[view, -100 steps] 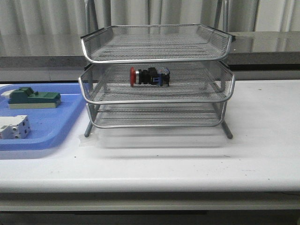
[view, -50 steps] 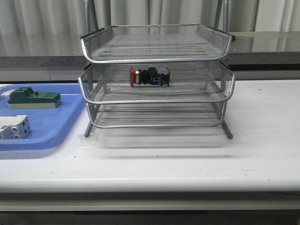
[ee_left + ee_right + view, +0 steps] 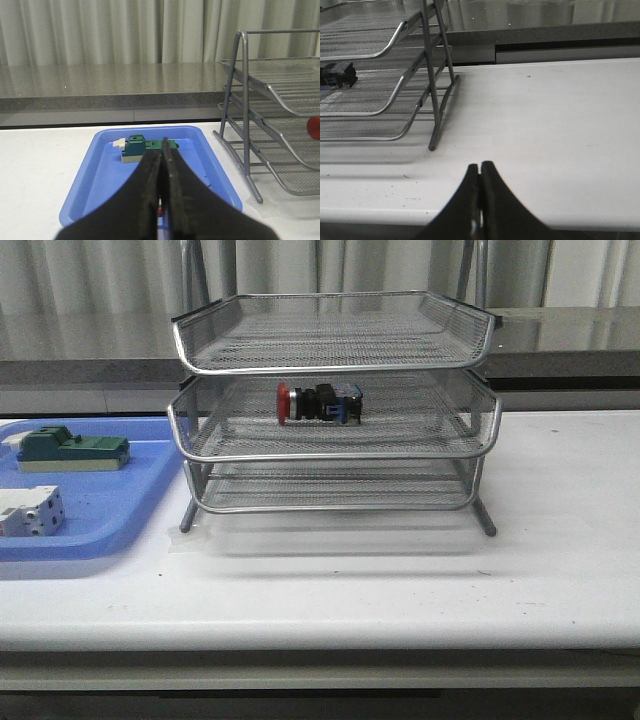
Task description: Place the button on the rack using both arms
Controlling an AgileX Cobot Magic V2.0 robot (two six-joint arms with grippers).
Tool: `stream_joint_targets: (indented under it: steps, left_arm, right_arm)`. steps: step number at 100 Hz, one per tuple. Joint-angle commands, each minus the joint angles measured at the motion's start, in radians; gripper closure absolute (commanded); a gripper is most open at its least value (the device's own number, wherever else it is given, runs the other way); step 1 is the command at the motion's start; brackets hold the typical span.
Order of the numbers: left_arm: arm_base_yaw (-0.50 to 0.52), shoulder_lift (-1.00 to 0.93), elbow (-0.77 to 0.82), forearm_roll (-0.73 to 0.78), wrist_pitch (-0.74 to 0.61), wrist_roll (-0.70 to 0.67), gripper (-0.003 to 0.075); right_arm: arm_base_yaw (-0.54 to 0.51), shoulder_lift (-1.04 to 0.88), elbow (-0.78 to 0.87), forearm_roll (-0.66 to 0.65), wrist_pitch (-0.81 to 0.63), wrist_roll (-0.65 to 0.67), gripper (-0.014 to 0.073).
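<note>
The red-headed, silver-collared black-and-blue push-button (image 3: 318, 403) lay sideways in the silver wire-mesh rack's (image 3: 335, 455) middle tray, between my left end effector (image 3: 161, 172) and right end effector (image 3: 480, 182), both pinched closed and empty.

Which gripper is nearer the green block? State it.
Left. The left gripper points at the green block in the blue tray; the right gripper is beyond the rack, over bare table.

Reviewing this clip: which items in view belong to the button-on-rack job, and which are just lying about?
Part of the job:
- button, lying in the rack's middle tray
- rack
- left hand and right hand, both shut and empty

Just lying about:
- blue tray
- green block in the blue tray
- white-grey block in the blue tray
</note>
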Motion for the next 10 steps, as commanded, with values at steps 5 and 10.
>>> stream_joint_targets:
  steps: [5,10]
  left_arm:
    - [-0.007,-0.03,0.049,-0.005,-0.089,-0.01,0.074]
    - [-0.007,-0.03,0.049,-0.005,-0.089,-0.01,0.074]
  right_arm:
    - [-0.006,-0.021,-0.014,-0.007,-0.08,-0.002,0.0655]
    - [-0.006,-0.021,-0.014,-0.007,-0.08,-0.002,0.0655]
